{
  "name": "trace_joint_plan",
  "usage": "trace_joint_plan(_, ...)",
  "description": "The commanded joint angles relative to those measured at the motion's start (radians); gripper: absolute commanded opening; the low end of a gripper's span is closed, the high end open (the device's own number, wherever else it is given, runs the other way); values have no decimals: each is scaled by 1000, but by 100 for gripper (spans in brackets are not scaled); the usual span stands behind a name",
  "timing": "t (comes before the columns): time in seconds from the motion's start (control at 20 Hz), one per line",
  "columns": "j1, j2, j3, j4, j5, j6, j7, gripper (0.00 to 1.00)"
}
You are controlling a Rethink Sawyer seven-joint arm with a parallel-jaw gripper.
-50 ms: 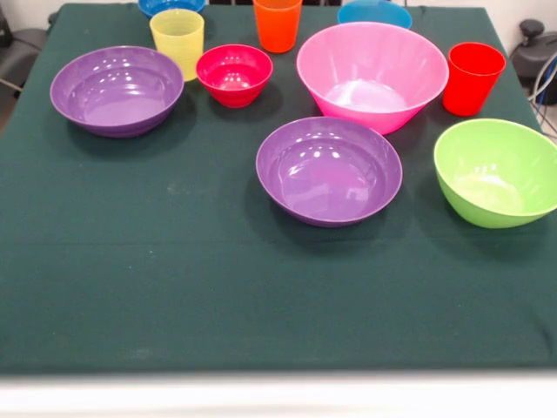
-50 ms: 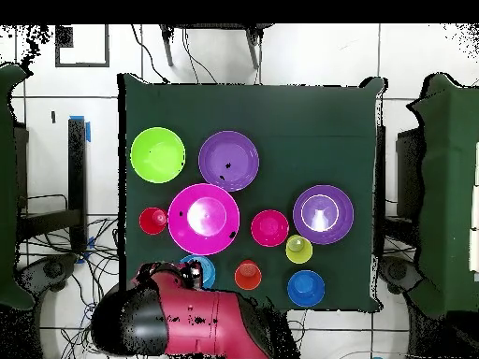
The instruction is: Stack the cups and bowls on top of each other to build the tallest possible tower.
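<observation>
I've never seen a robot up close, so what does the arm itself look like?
Only the overhead view shows the arm: a bulky, rounded body in glossy red with a black rounded section at one end. Its pincer can't be made out, and no markings or cables on it are clear.

My arm [image 2: 187, 323] is drawn back, folded low over my base. It shows in the overhead view only: red shell with a black rounded joint housing at one end, lying roughly level, its tip end reaching in over a blue bowl. The gripper itself can't be picked out there, so I can't tell how the jaws stand. The front view shows none of me, not even fingertips at the top edge.
</observation>
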State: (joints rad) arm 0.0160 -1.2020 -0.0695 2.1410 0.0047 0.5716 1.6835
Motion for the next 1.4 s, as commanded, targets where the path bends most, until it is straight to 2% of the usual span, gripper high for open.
trace_joint_plan(0.05,-7,172,46,-140,-19,37,158,100)
trace_joint_plan(0.4,-14,263,41,-265,-30,84,137,100)
trace_joint_plan(0.7,-29,324,51,-326,-30,50,111,100)
trace_joint_plan(1.05,-12,390,31,-414,-45,71,116,100)
trace_joint_plan(1.2,-12,420,33,-454,-47,110,104,100)
trace_joint_plan(1.4,-29,458,49,-488,-41,128,78,100)
